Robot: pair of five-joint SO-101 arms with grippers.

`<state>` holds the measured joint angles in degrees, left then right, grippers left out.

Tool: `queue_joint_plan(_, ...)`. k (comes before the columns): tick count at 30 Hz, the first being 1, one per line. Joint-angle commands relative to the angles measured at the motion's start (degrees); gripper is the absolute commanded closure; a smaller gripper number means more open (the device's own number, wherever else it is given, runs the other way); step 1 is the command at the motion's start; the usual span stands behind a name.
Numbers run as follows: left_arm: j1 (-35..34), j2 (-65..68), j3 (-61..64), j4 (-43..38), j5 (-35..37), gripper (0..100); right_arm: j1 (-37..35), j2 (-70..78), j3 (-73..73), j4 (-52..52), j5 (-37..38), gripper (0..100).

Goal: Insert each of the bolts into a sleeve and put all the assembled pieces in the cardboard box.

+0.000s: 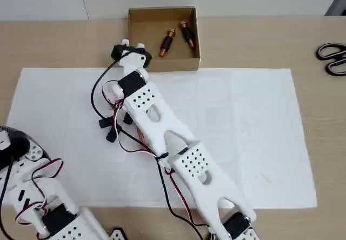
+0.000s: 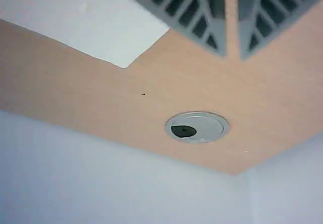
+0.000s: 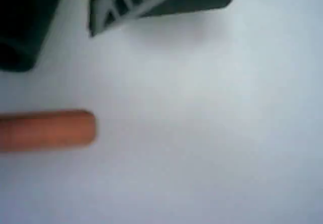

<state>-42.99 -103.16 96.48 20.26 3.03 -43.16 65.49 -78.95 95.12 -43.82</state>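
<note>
We see the right tool (image 1: 130, 51) at the 7 o'clock corner of the open brown cardboard box (image 1: 173, 63), which sits at 12 o'clock on the light wooden desk (image 1: 54, 40). In its wrist view the dark ribbed fingers (image 3: 146, 2) stand spread, with bare paper between them and nothing gripped.

Near those tips, on the matte white paper sheet (image 1: 243, 121), lies a smooth copper-coloured cylinder (image 3: 48, 129), which we take for a bolt. One blunt end shows. It lies apart from the tool, with its long axis roughly crosswise to the way the fingers point. We judge that the pickup calls for a sideways shift over the shaft, with the jaws closing across its width.

The right arm is plainly the nearer one. The left arm sits folded at the desk's 7 o'clock corner, and the left tool (image 2: 232, 52) has its grey ribbed fingers drawn almost together on nothing.

Inside the box rest two dark sleeve-and-bolt pieces with coppery ends. One (image 1: 166, 42) lies 1 to 7 o'clock, the other (image 1: 187, 33) 11 to 5.
</note>
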Motion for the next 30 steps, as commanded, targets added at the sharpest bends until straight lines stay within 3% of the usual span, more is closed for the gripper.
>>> queue_joint_plan(1, 0.00, -0.62, -0.13, -0.35, 0.09, 99, 0.57, 0.75, -0.44, -0.04, -0.44, 79.0)
queue_joint_plan(10, 0.00, -0.62, -0.13, -0.35, 0.09, 99, 0.57, 2.95, -0.62, -2.59, -0.44, 80.0)
queue_joint_plan(15, 0.00, -0.62, -0.13, -0.35, 0.09, 99, 0.48, 3.03, -0.53, -3.82, -0.44, 99.8)
queue_joint_plan(26, 0.09, -0.62, -0.13, -0.35, 0.09, 99, 1.80, 2.51, -4.84, -3.21, -0.09, 99.6)
queue_joint_plan(30, 0.09, -0.62, -0.13, -0.35, 0.26, 99, 1.89, 1.80, -13.71, -2.33, 5.89, 99.6)
